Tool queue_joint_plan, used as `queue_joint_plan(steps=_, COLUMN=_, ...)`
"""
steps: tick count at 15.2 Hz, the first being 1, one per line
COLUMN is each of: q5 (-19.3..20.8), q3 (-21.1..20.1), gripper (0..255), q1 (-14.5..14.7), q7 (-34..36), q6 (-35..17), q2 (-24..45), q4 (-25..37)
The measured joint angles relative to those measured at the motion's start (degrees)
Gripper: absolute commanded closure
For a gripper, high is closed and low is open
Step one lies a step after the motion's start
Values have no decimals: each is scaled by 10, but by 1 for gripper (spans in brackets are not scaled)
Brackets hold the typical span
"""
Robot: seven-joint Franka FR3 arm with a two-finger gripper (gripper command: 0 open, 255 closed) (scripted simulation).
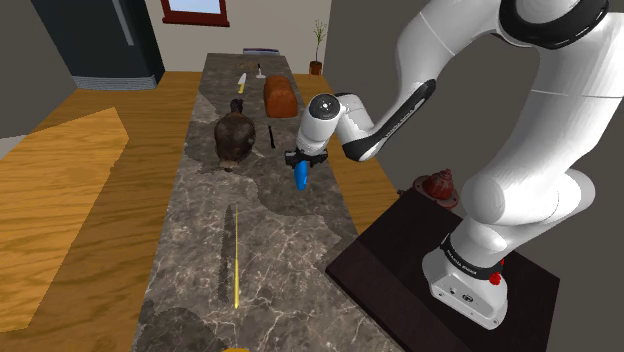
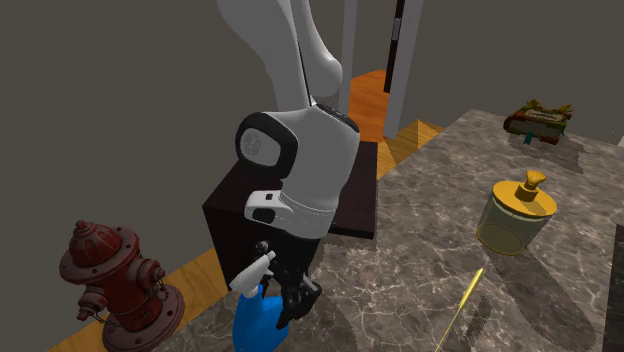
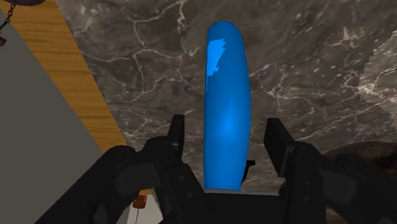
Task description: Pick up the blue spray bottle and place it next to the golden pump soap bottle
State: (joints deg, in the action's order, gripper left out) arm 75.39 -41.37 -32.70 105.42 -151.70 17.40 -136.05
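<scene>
Gripper (image 3: 226, 124) open — fingers flank blue spray bottle (image 3: 226, 83), untouching, its long axis along them; golden pump soap bottle (image 2: 517, 215) well apart.

Red hydrant (image 2: 110, 285) near marble counter (image 1: 290, 240) bearing bread (image 1: 281, 96).

Long grey-brown veined marble bench (image 1: 300, 230), wood floor on both sides. On it: thin yellow rod (image 1: 236, 265) lying lengthwise; squat golden pump bottle (image 2: 517, 215) upright; small black stick (image 1: 271, 135) far from that bottle; brown loaf-shaped block (image 1: 280, 95) farther along; green-brown bundle (image 2: 540, 117), type unclear, near an edge.
</scene>
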Motion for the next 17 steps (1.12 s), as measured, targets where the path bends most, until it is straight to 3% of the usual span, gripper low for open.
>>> queue_joint_plan(steps=10, q5=-6, q3=-2, gripper=255, q1=-2, q7=-5, q6=0, q2=-4, q4=-1)
queue_joint_plan(steps=17, q5=-109, q3=-37, gripper=255, q1=-33, q7=-89, q6=-12, q2=-67, q4=-19)
